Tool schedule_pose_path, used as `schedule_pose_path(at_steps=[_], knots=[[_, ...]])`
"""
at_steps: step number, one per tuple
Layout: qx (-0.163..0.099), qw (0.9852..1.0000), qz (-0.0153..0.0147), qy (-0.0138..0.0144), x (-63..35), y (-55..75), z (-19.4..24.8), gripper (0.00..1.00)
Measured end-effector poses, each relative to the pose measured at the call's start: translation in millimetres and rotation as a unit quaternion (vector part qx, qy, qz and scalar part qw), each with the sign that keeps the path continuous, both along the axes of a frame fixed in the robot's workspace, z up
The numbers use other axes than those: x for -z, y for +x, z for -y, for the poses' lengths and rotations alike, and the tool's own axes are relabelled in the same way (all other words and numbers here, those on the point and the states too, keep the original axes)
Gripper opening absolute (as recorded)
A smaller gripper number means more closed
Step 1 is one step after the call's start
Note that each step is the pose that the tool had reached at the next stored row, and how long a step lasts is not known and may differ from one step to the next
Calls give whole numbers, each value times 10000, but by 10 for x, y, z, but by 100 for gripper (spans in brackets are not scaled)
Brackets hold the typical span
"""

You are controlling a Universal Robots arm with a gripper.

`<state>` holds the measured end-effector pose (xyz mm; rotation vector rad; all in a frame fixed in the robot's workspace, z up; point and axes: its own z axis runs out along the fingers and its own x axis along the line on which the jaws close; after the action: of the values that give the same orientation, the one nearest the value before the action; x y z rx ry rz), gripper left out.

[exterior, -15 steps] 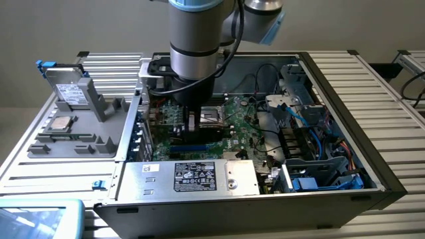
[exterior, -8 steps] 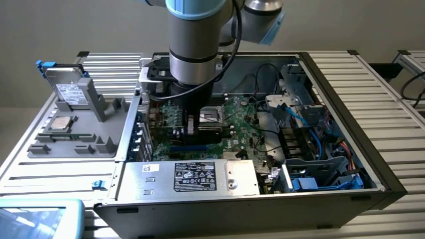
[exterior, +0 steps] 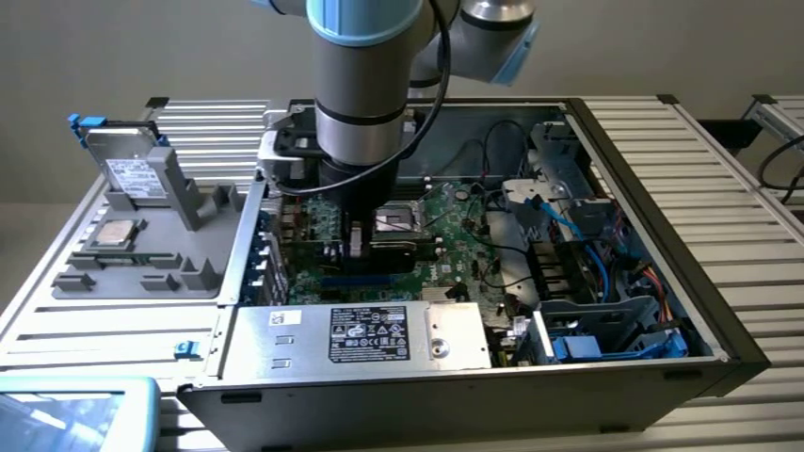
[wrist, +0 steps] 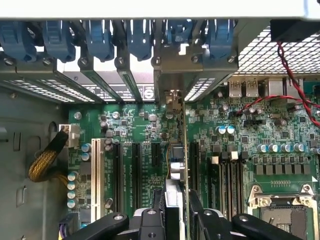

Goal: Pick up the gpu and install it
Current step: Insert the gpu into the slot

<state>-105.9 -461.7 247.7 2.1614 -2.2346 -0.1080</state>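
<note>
The gpu [wrist: 176, 165] stands on edge over the green motherboard [wrist: 140, 125], seen from above as a thin strip. It runs from my fingers to its silver end bracket [wrist: 171, 67], which sits at the case's rear slot openings. My gripper [wrist: 175, 202] is shut on the card, one black finger on each face. The card lines up between the black expansion slots [wrist: 135, 170]; whether its lower edge is in a slot I cannot tell. In the exterior view my gripper [exterior: 353, 243] reaches down inside the open computer case [exterior: 653, 188], over the motherboard's end toward the exterior view's left.
Blue slot latches [wrist: 100, 37] line the rear wall. A CPU socket [wrist: 282, 212], red wires [wrist: 295, 95] and a white slot [wrist: 96, 175] flank the card. The power supply [exterior: 377, 334] lies in front, a drive cage with blue cables [exterior: 590, 282] at the exterior view's right, a grey parts tray [exterior: 138, 254] outside.
</note>
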Motion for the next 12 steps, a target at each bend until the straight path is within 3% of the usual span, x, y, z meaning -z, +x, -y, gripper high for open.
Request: schedule_pose_path(at_steps=[10, 12], knots=[[73, 9999, -1, 95, 34, -19, 1, 30], [104, 9999, -2, 103, 37, -18, 1, 30]])
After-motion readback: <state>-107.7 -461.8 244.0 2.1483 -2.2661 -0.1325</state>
